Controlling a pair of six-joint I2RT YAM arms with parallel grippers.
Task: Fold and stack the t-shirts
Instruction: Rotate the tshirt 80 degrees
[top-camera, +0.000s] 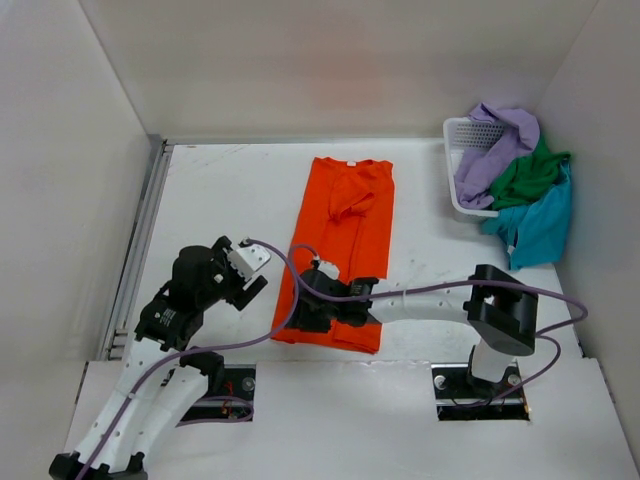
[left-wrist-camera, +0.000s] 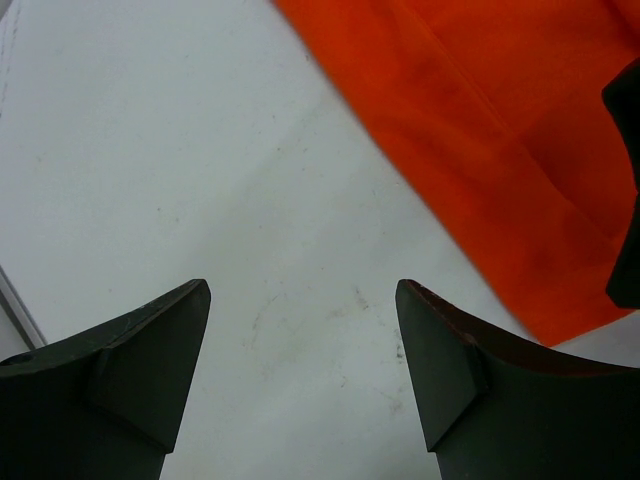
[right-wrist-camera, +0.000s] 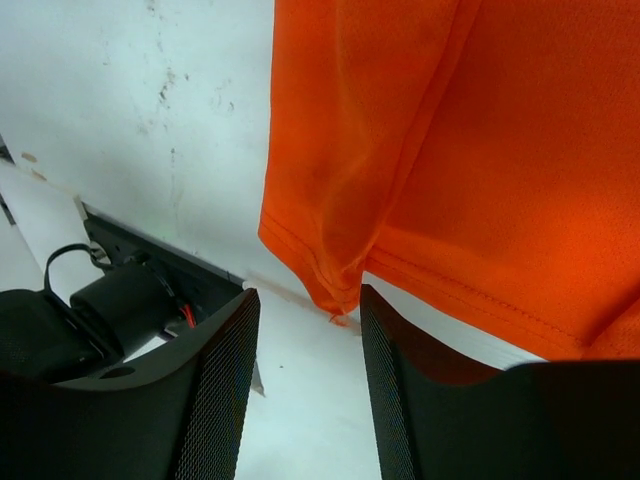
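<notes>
The orange t-shirt (top-camera: 345, 230) lies on the white table, folded into a long strip, collar at the far end. My right gripper (top-camera: 312, 305) hovers over its near left corner, jaws open. In the right wrist view that hem corner (right-wrist-camera: 335, 290) hangs just ahead of the right gripper (right-wrist-camera: 308, 295) and is not pinched. My left gripper (top-camera: 250, 275) stands open over bare table left of the shirt. In the left wrist view nothing lies between the fingers of the left gripper (left-wrist-camera: 302, 285), and the orange t-shirt (left-wrist-camera: 500, 120) fills the upper right. Lavender (top-camera: 495, 145), green (top-camera: 525, 175) and teal (top-camera: 535, 225) t-shirts spill from the basket.
A white mesh basket (top-camera: 455, 135) stands at the back right against the wall. White walls close in the back and both sides. A metal rail (top-camera: 140, 240) runs along the left edge. The left arm's base mount (right-wrist-camera: 110, 310) shows beside the table's near edge.
</notes>
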